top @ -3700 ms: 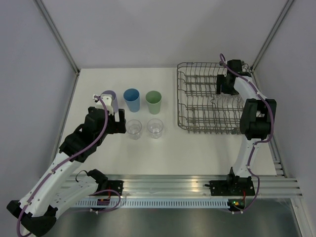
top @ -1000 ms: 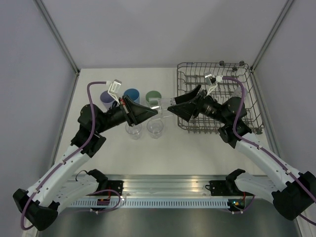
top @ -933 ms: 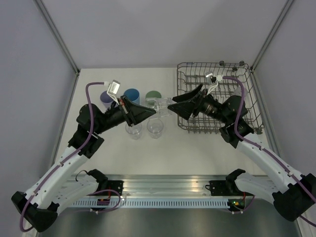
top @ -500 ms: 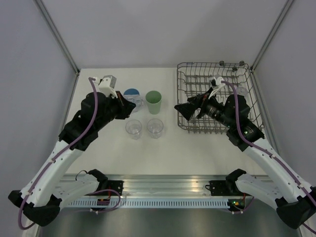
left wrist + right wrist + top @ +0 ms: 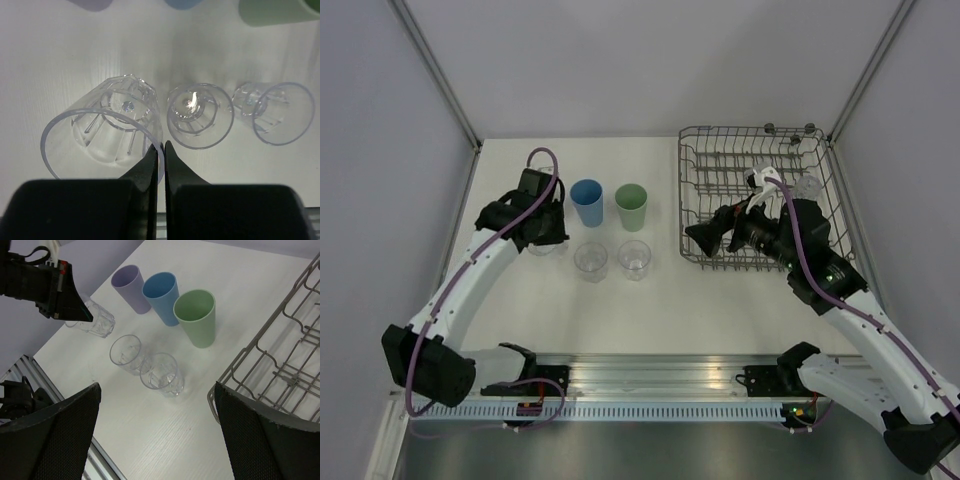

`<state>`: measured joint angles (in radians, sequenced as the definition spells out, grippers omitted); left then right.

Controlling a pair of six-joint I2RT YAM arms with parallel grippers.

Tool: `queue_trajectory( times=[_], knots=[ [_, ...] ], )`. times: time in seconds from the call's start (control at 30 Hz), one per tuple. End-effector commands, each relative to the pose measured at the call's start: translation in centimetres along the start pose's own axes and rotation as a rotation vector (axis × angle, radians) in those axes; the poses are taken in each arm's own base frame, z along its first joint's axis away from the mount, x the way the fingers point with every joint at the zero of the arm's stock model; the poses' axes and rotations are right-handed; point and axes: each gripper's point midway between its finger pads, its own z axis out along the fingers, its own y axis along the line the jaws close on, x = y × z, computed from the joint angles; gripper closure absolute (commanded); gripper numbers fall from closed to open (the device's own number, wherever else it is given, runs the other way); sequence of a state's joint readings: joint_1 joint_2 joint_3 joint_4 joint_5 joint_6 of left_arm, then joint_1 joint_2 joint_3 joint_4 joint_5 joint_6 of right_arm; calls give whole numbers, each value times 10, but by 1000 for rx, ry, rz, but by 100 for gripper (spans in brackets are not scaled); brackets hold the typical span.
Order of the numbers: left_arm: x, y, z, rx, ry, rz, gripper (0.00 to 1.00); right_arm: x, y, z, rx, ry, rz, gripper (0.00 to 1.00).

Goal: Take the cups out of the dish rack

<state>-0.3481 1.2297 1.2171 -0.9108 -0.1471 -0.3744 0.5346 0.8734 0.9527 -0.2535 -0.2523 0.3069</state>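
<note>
My left gripper [image 5: 161,147] is shut on the rim of a clear glass [image 5: 102,130], holding it tilted low over the table, left of two clear glasses [image 5: 200,115] [image 5: 275,112] that stand upright. In the top view the left gripper [image 5: 546,238] hides the lavender cup; the blue cup [image 5: 586,200] and green cup [image 5: 631,205] stand behind. The right wrist view shows lavender [image 5: 127,287], blue [image 5: 161,290] and green [image 5: 196,315] cups in a row. My right gripper [image 5: 705,238] is open and empty over the dish rack's [image 5: 760,150] front left edge.
What looks like another clear glass [image 5: 807,186] lies at the rack's right side. The rack's wire rim [image 5: 280,355] fills the right of the right wrist view. The table's near edge has an aluminium rail [image 5: 650,370]. Grey walls enclose the table.
The two grippers met at mid-table with the clear glass between them. My left gripper then carried it left and down beside the standing glasses. My right gripper drew back to the rack, open.
</note>
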Motion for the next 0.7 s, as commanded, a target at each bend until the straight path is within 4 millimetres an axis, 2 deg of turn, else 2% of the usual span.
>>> queue_trajectory(
  times=[0.0,0.27,0.67],
  knots=[
    [16,7,16,-19,108,80,98,-10,2,-9,6,-17,-53,2],
    [32,17,44,-59,211,109,98,-2,-2,-16,25,3,-79,2],
    [52,23,72,-89,313,128,98,4,-7,-30,51,16,-129,2]
  ],
)
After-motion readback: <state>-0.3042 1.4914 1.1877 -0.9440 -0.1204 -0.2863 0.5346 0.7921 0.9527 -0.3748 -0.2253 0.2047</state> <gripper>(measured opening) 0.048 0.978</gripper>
